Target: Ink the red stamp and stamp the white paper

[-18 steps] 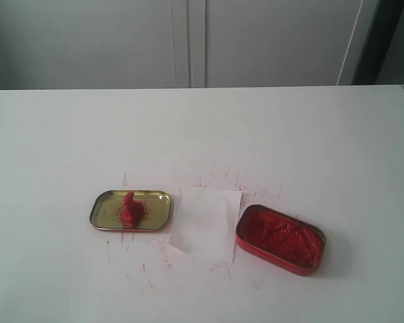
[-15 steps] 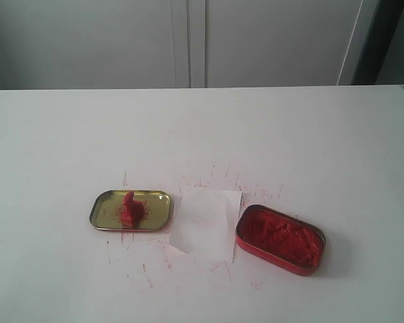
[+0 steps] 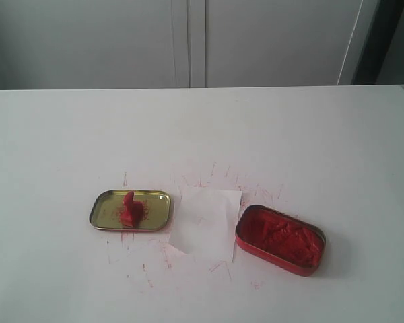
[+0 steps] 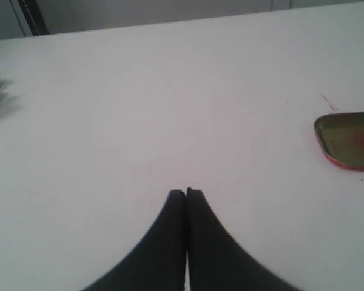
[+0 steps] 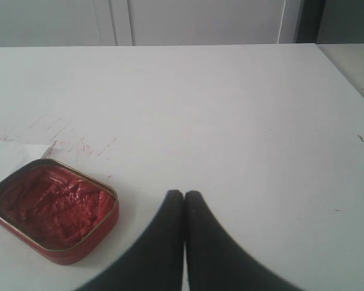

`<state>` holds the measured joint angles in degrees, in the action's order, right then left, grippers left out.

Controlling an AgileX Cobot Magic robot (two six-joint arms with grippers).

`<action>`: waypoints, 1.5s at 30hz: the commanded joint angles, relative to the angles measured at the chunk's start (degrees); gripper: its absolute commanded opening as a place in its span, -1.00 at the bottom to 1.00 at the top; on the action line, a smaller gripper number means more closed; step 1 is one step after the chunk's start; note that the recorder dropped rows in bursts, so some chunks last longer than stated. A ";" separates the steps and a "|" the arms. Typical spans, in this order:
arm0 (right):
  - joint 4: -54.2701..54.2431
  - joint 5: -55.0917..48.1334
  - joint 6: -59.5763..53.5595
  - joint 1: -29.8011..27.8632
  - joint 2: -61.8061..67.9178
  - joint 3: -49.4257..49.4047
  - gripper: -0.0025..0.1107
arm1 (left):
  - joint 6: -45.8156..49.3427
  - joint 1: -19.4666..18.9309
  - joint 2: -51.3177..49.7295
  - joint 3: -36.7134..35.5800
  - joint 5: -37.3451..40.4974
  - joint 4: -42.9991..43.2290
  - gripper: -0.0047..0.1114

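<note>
The red stamp (image 3: 130,209) stands in the shallow gold tray (image 3: 158,212) left of centre on the table. Just right of the tray lies the white paper (image 3: 205,223), flat, with faint red marks. The open red tin of ink paste (image 3: 280,239) sits to the paper's right; the right wrist view shows the same tin (image 5: 51,209). My left gripper (image 4: 185,193) is shut and empty above bare table, with a corner of the gold tray (image 4: 349,139) off to one side. My right gripper (image 5: 184,194) is shut and empty beside the tin. Neither gripper shows in the exterior view.
Red scratch marks (image 3: 219,173) spread over the white tabletop around the three items. Grey cabinet doors (image 3: 188,40) stand behind the table's far edge. The table's right edge (image 5: 346,73) shows in the right wrist view.
</note>
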<state>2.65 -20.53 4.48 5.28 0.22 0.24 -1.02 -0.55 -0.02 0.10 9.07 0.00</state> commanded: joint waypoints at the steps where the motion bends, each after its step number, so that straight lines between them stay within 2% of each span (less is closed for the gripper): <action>1: 0.20 0.73 0.20 -0.28 -0.22 -0.24 -0.96 | -0.22 0.15 0.02 -0.10 -5.90 0.00 -0.92; 9: 0.20 0.73 0.20 -0.28 -0.22 -0.24 -0.96 | -0.22 0.15 0.02 -0.10 -16.45 0.00 -0.92; 23: 0.20 0.73 0.20 -0.28 -0.22 -0.24 -0.96 | -0.22 0.04 0.02 -0.10 -17.28 0.00 -0.92; 30: 0.20 0.73 0.20 -0.28 -0.22 -0.24 -0.96 | -0.68 0.04 0.02 3.18 -6.58 0.00 -0.92; 40: 0.20 0.73 0.20 -0.28 -0.22 -0.24 -0.96 | -0.49 0.04 -7.17 10.19 -2.39 0.00 -0.92; 45: 0.20 0.73 0.20 -0.28 -0.22 -0.24 -0.96 | -0.24 0.04 -12.36 14.62 2.34 0.45 -0.92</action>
<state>2.65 -20.53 4.48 5.28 0.22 0.24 -1.24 -0.55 -9.85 12.32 8.56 0.00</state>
